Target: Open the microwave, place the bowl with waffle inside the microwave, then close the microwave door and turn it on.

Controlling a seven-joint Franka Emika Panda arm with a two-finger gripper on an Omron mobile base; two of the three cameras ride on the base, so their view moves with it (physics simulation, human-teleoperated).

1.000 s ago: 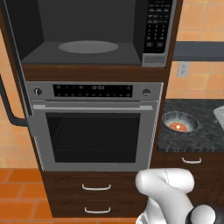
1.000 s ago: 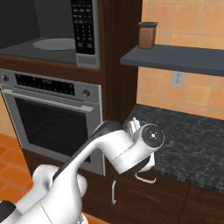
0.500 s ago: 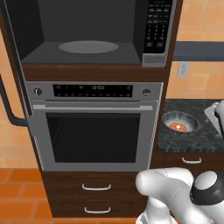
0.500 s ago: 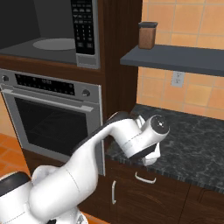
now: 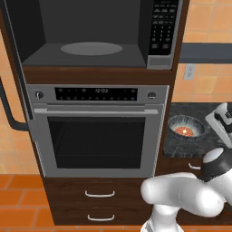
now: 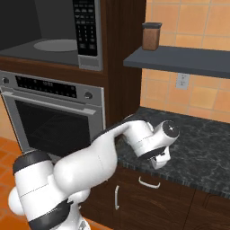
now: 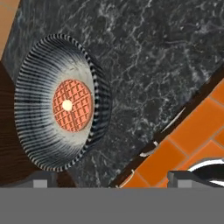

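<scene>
Sitting on the dark speckled counter [image 5: 181, 140] just right of the oven [image 5: 97, 129], the bowl [image 5: 186, 128] held the waffle [image 5: 186, 131] at its centre. In the hand view the bowl [image 7: 61, 103] lay at about nine o'clock, its ribbed wall tipped toward the camera, the waffle [image 7: 72, 105] flat inside, while the gripper [image 7: 111, 178] hovered apart from it with both fingertips spread wide and nothing between them, the bowl up and slightly right of the left tip. Up at eleven o'clock from the bowl in the left base view, the microwave [image 5: 97, 34] stood with its cavity exposed, and the microwave door [image 5: 11, 86] hung swung out at the left edge.
</scene>
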